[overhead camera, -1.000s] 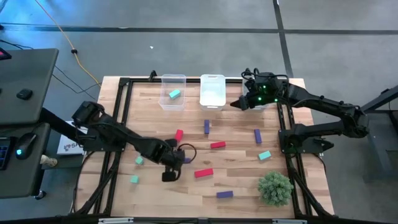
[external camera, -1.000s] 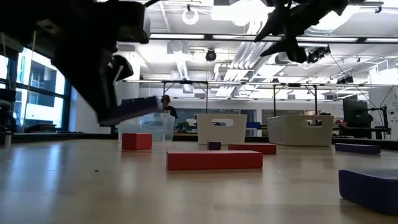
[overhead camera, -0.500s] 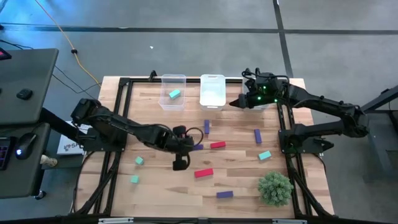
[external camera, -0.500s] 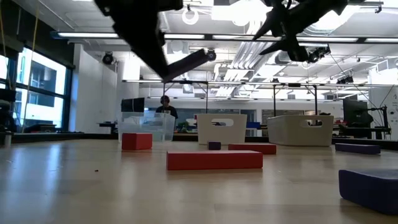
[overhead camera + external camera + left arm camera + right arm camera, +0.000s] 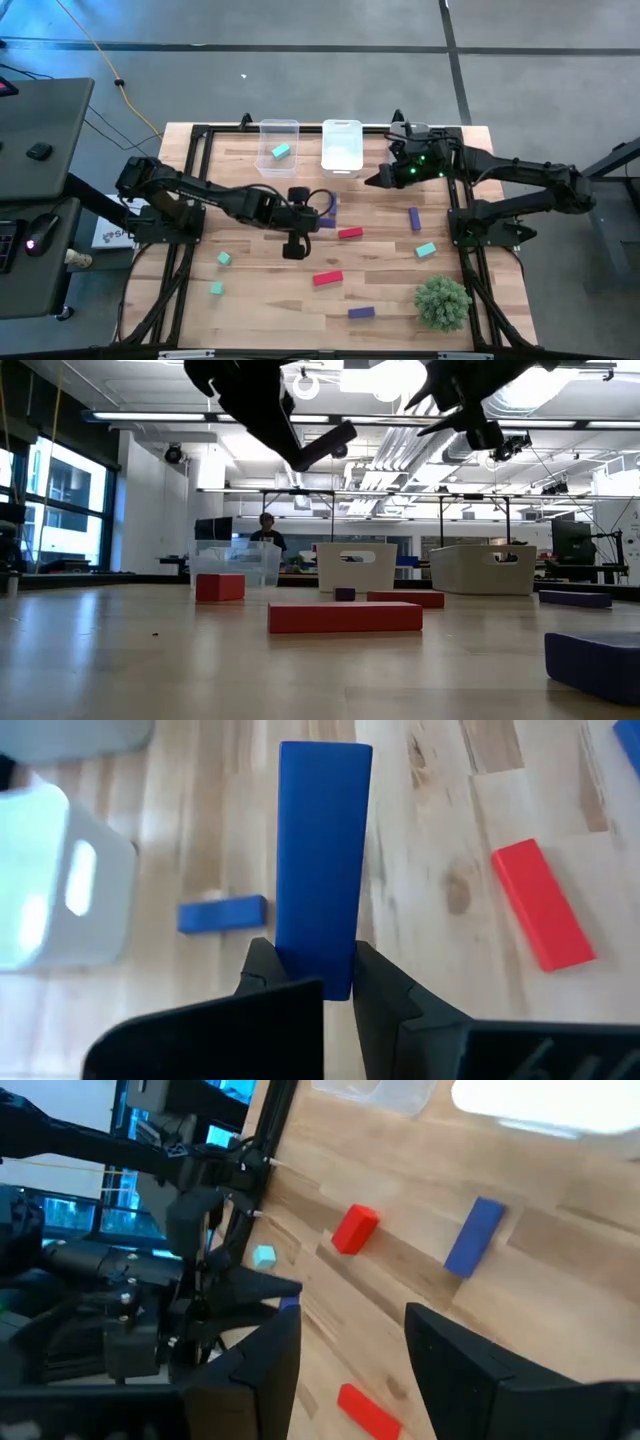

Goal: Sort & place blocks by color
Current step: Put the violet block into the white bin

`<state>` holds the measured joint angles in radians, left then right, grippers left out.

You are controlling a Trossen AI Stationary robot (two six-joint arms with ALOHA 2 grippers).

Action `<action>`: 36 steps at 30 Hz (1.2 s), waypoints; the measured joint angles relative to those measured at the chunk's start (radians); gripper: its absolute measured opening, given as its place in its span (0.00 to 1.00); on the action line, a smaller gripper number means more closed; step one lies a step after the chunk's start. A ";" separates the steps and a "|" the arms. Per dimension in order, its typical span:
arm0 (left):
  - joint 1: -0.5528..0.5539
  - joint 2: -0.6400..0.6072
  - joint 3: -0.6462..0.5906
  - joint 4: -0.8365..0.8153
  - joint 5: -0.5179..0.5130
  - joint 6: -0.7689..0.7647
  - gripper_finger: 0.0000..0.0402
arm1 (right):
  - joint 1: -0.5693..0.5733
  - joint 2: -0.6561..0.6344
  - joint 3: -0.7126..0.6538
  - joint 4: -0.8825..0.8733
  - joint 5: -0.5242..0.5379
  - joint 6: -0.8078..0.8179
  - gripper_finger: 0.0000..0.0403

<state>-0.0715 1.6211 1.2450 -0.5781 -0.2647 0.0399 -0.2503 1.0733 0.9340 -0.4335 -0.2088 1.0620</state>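
Blocks lie scattered over the wooden table (image 5: 390, 290), but the one that matters now is the purple bar (image 5: 318, 920) pinched at its lower end in the left gripper (image 5: 310, 982), carried above the middle of the table in the high view. In the left wrist view the jaws are clamped narrowly on the bar's two narrow faces, and its long axis runs straight out ahead of the fingers. From that gripper, the three bins sit toward the upper edge of the high view: the clear bin (image 5: 278, 128) with a teal block (image 5: 281, 151) inside, the white bin (image 5: 342, 126) beside it, and a third behind the right arm. The right arm is plainly the nearer one to the white bin. Which bin is meant for purple cannot be told from these views. The likely next move is a handover to the right gripper, and the bar will need tipping end-down to drop cleanly inside a bin. The right gripper (image 5: 374, 180) hangs near the upper right, jaws parted with nothing between them, just below the bin row.
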 joint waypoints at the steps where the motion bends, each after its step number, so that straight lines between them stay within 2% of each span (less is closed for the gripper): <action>1: 0.002 0.000 0.006 0.000 -0.008 0.028 0.00 | 0.012 0.000 0.000 0.000 0.009 0.013 0.42; 9: 0.036 0.000 0.047 0.001 -0.084 0.203 0.00 | 0.108 0.029 0.000 0.088 0.071 0.102 0.42; 16: 0.073 0.000 0.052 -0.001 -0.087 0.212 0.00 | 0.171 0.103 0.001 0.217 0.105 0.135 0.42; 22: 0.080 0.000 0.052 -0.001 -0.088 0.245 0.00 | 0.186 0.167 0.001 0.228 0.134 0.153 0.42; 36: 0.087 0.000 0.051 0.000 -0.091 0.227 0.00 | 0.186 0.290 0.001 0.367 0.107 0.192 0.42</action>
<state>0.0151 1.6211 1.2964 -0.5785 -0.3556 0.2666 -0.0647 1.3629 0.9348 -0.0669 -0.1016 1.2543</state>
